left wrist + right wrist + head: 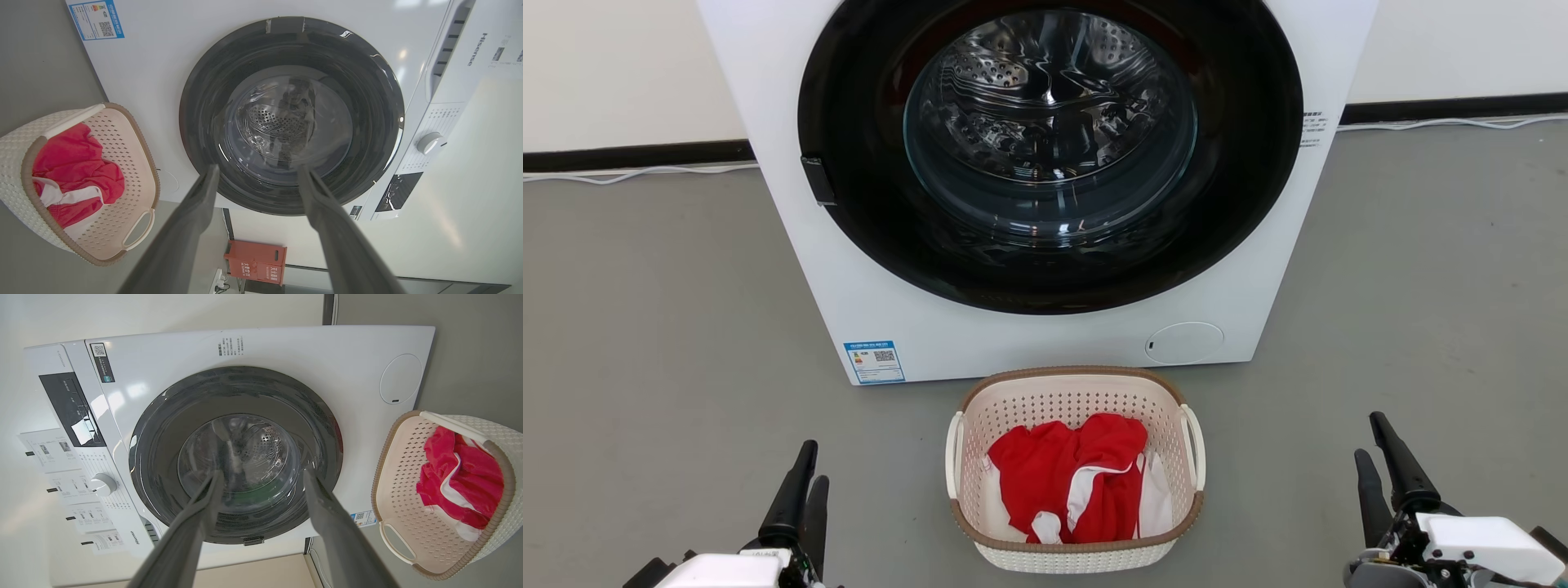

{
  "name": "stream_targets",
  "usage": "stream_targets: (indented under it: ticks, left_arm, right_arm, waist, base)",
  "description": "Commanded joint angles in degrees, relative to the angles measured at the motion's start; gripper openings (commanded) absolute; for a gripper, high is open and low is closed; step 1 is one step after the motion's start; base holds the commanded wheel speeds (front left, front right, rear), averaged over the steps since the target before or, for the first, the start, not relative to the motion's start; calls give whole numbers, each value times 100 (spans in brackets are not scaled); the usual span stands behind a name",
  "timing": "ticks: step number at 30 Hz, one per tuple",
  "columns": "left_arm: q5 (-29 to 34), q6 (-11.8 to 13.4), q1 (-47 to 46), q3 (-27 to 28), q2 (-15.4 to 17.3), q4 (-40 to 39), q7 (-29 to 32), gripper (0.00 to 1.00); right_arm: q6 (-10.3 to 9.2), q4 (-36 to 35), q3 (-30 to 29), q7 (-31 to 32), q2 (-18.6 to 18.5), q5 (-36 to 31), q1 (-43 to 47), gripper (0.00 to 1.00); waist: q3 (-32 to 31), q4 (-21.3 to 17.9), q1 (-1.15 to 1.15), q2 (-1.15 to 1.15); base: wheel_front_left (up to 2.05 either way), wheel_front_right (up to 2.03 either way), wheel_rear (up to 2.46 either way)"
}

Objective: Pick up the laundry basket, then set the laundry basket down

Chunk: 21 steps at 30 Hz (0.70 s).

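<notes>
The laundry basket (1068,372) sits on the floor (645,327), near the washer (1045,335), between the left tool (814,464) and right tool (1369,435). Both tools are spread open, holding nothing. It looks light and stiff, with soft red clothes (1066,482) inside. Grab its white side handles (952,453).

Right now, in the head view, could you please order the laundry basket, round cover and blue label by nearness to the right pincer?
1. laundry basket, left of right pincer
2. round cover, washer's lower right
3. blue label, washer's lower left
</notes>
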Motion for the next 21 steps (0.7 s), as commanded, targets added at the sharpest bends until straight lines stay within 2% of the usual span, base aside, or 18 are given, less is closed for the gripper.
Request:
stream_targets:
  ticks: [1, 4, 10, 21]
  left_arm:
    - [38, -12, -155, -19, 33, -176, -63, 100]
    - [60, -14, -142, -48, 35, -194, -113, 100]
    - [216, -17, -138, -105, 39, -192, -214, 100]
    - [836, 17, -187, -156, 47, -107, -399, 100]
  right_arm:
    - [5, -178, 52, -84, -40, -50, -143, 100]
    - [6, -209, 93, -136, -43, -101, -123, 100]
    - [8, -253, 153, -237, -69, -340, -107, 100]
    - [12, -313, 264, -422, -143, -1290, -121, 100]
  waist:
    - [-1, 0, 7, 0]
    - [10, -1, -1, 0]
    - [15, -2, -1, 0]
    - [12, -1, -2, 0]
  base:
    - [0, 0, 0]
    - [0, 0, 0]
    - [0, 0, 0]
    - [0, 0, 0]
